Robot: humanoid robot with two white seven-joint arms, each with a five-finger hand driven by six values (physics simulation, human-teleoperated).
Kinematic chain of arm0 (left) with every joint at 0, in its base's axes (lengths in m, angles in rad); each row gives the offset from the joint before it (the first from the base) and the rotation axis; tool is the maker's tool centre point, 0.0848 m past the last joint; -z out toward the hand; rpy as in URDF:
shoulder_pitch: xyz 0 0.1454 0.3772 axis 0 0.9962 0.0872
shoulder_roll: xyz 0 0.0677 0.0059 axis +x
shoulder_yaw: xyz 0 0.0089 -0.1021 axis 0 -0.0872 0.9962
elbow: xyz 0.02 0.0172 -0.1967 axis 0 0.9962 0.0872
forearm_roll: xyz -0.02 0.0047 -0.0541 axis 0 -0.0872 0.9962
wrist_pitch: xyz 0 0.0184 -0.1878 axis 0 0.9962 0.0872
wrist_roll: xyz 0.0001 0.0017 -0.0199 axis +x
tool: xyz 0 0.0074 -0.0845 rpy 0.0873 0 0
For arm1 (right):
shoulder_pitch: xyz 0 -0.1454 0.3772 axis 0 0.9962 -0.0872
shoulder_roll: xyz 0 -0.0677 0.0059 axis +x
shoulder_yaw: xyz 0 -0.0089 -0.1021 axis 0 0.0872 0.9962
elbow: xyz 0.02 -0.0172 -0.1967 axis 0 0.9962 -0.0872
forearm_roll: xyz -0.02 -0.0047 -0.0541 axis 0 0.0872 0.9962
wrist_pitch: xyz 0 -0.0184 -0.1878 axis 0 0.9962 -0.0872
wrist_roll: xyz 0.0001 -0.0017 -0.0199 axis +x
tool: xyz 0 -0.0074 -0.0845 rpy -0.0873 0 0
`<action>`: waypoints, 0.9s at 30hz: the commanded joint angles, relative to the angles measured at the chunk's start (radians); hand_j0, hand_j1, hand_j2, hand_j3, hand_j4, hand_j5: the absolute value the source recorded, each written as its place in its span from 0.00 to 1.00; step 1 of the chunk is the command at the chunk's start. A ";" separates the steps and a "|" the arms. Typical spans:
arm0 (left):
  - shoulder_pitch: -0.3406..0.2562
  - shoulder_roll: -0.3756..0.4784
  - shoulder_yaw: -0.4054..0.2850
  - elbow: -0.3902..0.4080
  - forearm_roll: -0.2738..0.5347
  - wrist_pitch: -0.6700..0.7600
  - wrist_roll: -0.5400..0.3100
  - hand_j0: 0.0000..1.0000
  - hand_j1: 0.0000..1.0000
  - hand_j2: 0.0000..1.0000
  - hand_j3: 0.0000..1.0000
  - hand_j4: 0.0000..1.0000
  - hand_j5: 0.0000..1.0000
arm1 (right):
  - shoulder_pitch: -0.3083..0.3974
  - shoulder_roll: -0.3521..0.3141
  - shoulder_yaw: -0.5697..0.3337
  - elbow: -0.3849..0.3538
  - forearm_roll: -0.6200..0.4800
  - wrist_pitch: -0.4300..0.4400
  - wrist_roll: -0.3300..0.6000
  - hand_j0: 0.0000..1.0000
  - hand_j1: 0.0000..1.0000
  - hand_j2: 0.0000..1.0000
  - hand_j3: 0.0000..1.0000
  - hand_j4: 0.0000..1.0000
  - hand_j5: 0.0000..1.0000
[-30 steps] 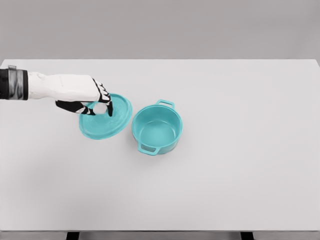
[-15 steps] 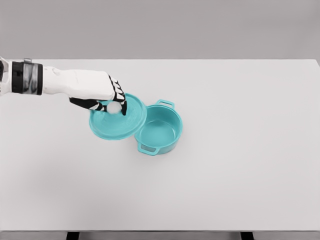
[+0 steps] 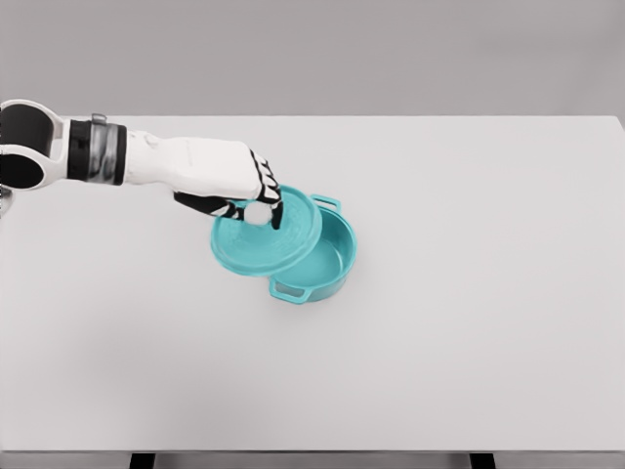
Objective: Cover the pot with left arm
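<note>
We are reaching in from the left with our left hand (image 3: 239, 191), its fingers pinching the knob of the lid (image 3: 266, 234). The lid is hanging just below the hand, overlapping the left half of the pot (image 3: 327, 266) on the table (image 3: 469, 293). We judge 1 thing matters: centring and levelling it before lowering.

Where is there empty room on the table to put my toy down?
The white table is bare right of the teal pot and in front of it. It is crowded at the pot, where the left hand holds the lid.
</note>
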 commanded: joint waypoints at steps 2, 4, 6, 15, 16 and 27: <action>-0.008 -0.022 -0.007 0.009 -0.006 0.003 0.000 0.56 0.56 0.56 0.56 0.56 0.56 | 0.000 0.000 0.000 0.000 0.001 -0.001 0.000 1.00 1.00 1.00 1.00 1.00 1.00; -0.008 -0.036 -0.007 0.012 -0.014 0.003 0.000 0.56 0.56 0.56 0.56 0.56 0.56 | 0.000 0.000 0.000 0.000 0.001 -0.001 0.000 1.00 1.00 1.00 1.00 1.00 1.00; -0.009 -0.037 -0.009 0.012 -0.017 0.003 0.002 0.56 0.56 0.56 0.56 0.56 0.56 | 0.000 0.000 0.000 0.000 0.001 0.001 0.000 1.00 1.00 1.00 1.00 1.00 1.00; -0.020 -0.073 -0.030 0.027 -0.038 0.003 0.002 0.56 0.56 0.56 0.56 0.56 0.56 | 0.000 0.000 0.000 0.000 0.001 -0.001 0.000 1.00 1.00 1.00 1.00 1.00 1.00; -0.020 -0.073 -0.030 0.027 -0.038 0.003 0.002 0.56 0.56 0.56 0.56 0.56 0.56 | 0.000 0.000 0.000 0.000 0.001 0.001 0.000 1.00 1.00 1.00 1.00 1.00 1.00; -0.052 -0.117 -0.073 0.058 -0.038 0.003 0.002 0.56 0.56 0.56 0.56 0.56 0.56 | 0.000 0.000 0.000 0.000 0.001 -0.001 0.000 1.00 1.00 1.00 1.00 1.00 1.00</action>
